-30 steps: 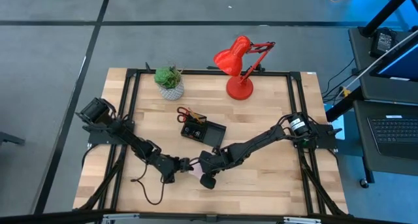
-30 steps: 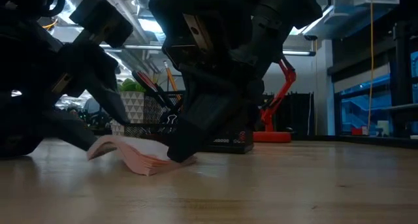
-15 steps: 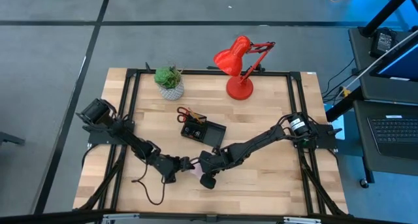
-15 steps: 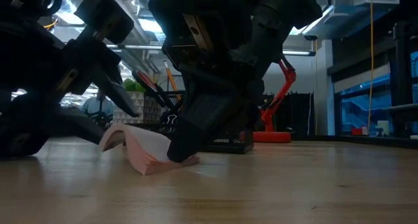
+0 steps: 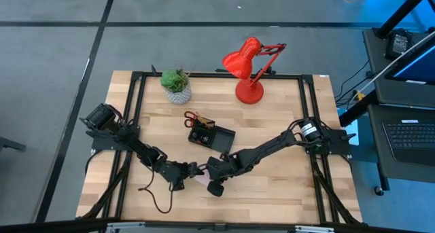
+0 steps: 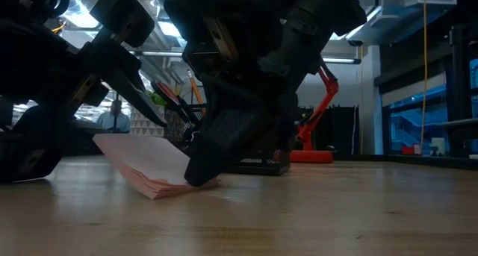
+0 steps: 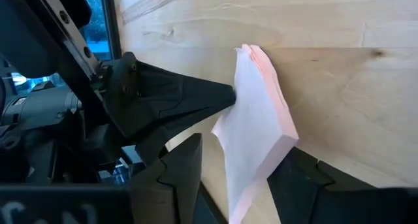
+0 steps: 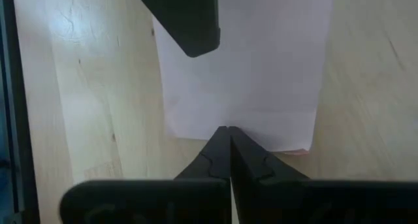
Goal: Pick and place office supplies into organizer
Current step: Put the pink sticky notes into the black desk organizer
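Near the front middle of the wooden table (image 5: pixel 272 124), between the two gripper tips, lies the pink sticky-note pad (image 6: pixel 153 166), a thin stack whose upper sheets lift off one end and fan upward while the other end stays flat on the wood. From above it is only a small pale patch (image 5: pixel 202 179), almost covered by the arms. The low view shows the right gripper (image 6: pixel 200 166) pressing its closed fingers down on the pad's flat end. The right wrist view shows those fingers meeting in a point at the pad's edge (image 8: pixel 248 74). The left wrist view shows the left gripper (image 7: pixel 238 175) with its fingers spread to either side of the raised sheets (image 7: pixel 258 132). The black organizer (image 5: pixel 211 135) sits just behind, toward the table's middle.
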